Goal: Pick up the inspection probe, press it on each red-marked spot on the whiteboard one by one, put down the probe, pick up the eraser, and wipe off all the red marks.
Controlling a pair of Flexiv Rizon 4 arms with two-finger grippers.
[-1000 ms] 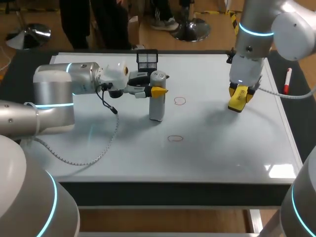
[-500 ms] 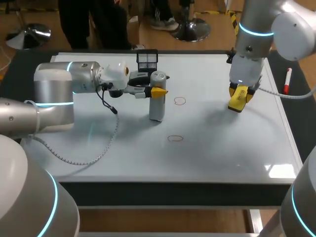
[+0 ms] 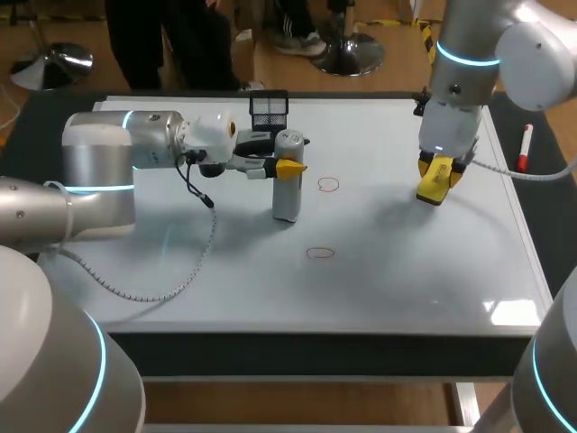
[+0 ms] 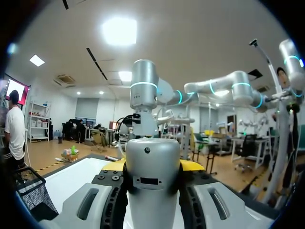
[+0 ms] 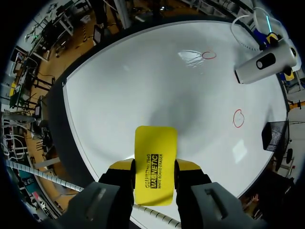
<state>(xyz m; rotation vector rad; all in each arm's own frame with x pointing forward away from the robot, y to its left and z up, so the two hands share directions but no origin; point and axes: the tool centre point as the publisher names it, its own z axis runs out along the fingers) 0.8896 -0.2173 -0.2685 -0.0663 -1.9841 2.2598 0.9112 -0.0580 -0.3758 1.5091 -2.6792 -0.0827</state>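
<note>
Nothing visible had shifted since the earlier frames: both arms and every object kept their places. The left jaws were clamped from two sides on the upper part of the silvery-grey cylindrical inspection probe (image 3: 287, 180), which stood upright on the white rectangular whiteboard (image 3: 406, 280); the left wrist view showed its rounded body (image 4: 152, 181) filling the gap between the fingers. The right jaws were clamped on the flat yellow rectangular eraser (image 3: 435, 183), whose free end stuck out ahead of them toward the board; whether it touched the board could not be told. One thin red ring mark (image 3: 328, 184) lay just beside the probe, between the left jaws and the right jaws. A second red ring mark (image 3: 319, 253) lay on the board under neither pair of jaws, nearer the robot than the probe. A small black wire-mesh basket (image 3: 268, 110) stood just beyond the left jaws, near the board's far edge. A red-and-white marker pen (image 3: 525, 147) lay on the dark surface (image 3: 36, 117) off the board's edge, beside the right jaws on their outer side.
</note>
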